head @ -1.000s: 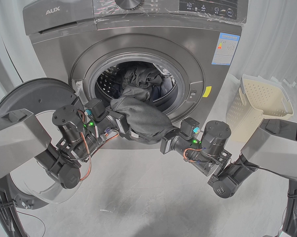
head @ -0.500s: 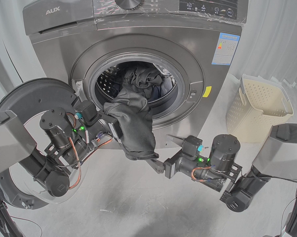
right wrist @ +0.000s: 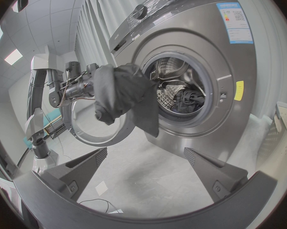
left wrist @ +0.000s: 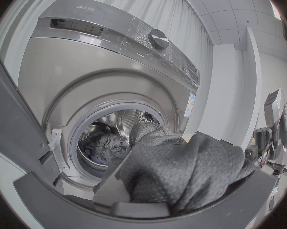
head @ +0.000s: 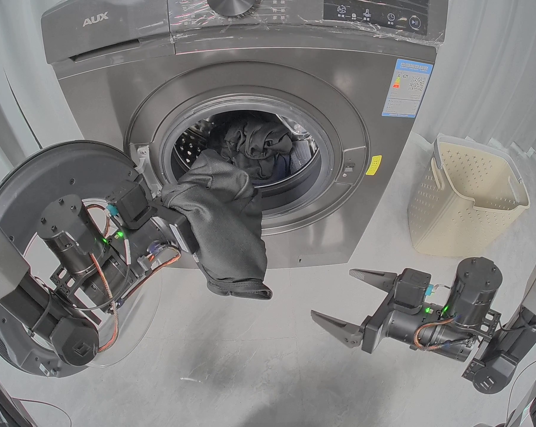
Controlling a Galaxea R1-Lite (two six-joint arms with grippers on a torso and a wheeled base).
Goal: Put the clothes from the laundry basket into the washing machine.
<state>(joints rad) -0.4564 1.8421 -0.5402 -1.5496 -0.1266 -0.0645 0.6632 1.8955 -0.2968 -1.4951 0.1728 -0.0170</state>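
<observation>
My left gripper (head: pixel 191 229) is clenched on the dark garment (head: pixel 226 226) just outside the mouth of the washing machine (head: pixel 244 84) (my right gripper (head: pixel 333 295) gapes empty, lower and well apart), so the loose drape may snag there or slide off to the floor (head: pixel 250 357).

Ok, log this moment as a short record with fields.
left gripper: by the open door, dark garment draped over it, hanging outside the drum
right gripper: open, low before the washing machine, apart from the garment
in the drum: dark clothes
laundry basket: on the floor, on the robot's right of the machine
</observation>
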